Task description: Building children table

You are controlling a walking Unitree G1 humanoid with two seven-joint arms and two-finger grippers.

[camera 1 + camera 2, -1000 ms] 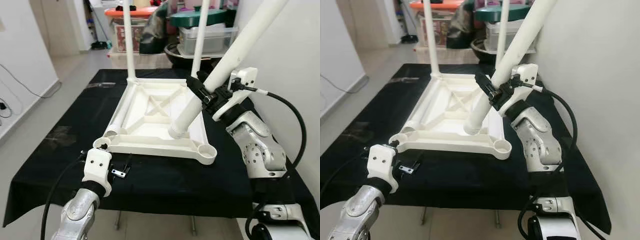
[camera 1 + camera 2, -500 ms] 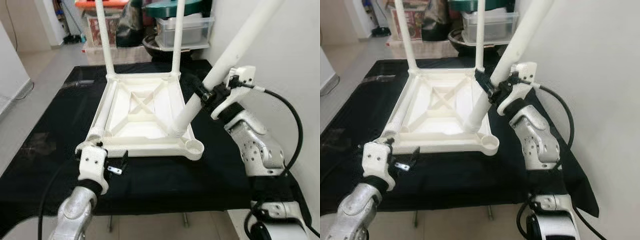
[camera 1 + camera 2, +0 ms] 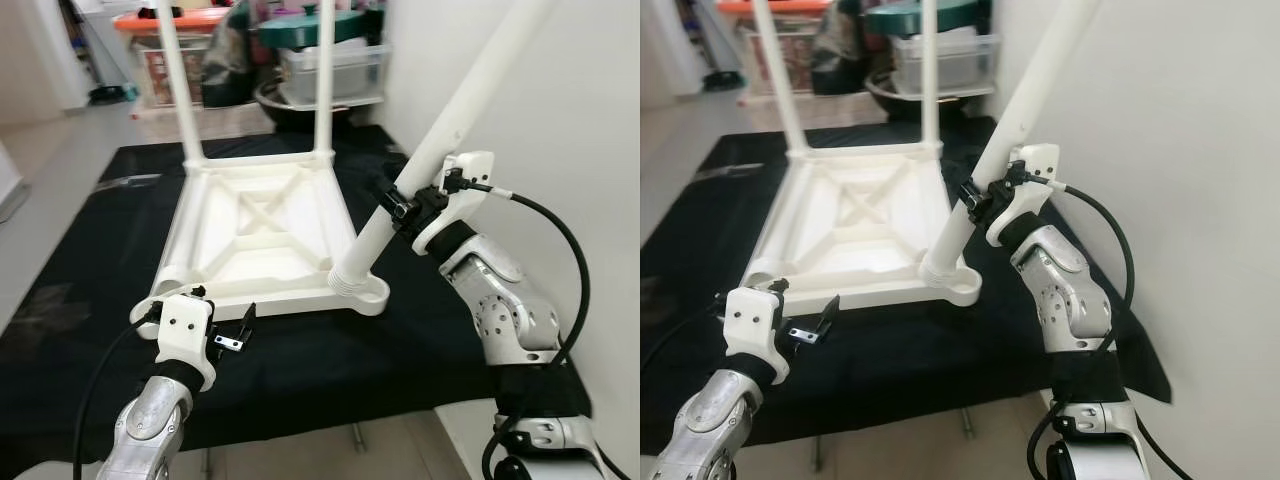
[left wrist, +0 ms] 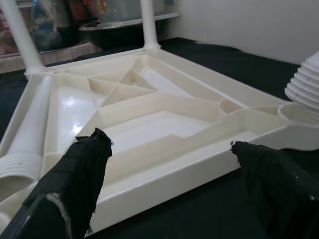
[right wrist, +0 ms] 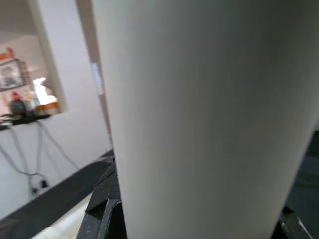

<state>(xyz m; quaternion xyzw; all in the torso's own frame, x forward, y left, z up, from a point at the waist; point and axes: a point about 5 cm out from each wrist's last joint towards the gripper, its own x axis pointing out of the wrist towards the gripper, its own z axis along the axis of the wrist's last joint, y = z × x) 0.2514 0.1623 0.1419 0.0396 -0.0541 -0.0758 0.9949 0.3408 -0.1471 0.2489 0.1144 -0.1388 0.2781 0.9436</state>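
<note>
Now the right gripper [image 3: 400, 207] is clamping the white leg [image 3: 430, 150], whose ribbed end has shifted onto the upturned tabletop's [image 3: 262, 232] near-right corner socket. Left gripper [image 3: 232, 335] is hovering spread at the near edge.

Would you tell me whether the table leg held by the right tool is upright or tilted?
Tilted. The leg leans away from the upside-down tabletop, its threaded end at the near right corner socket, unlike the two upright rear legs. The right tool grips it.
</note>
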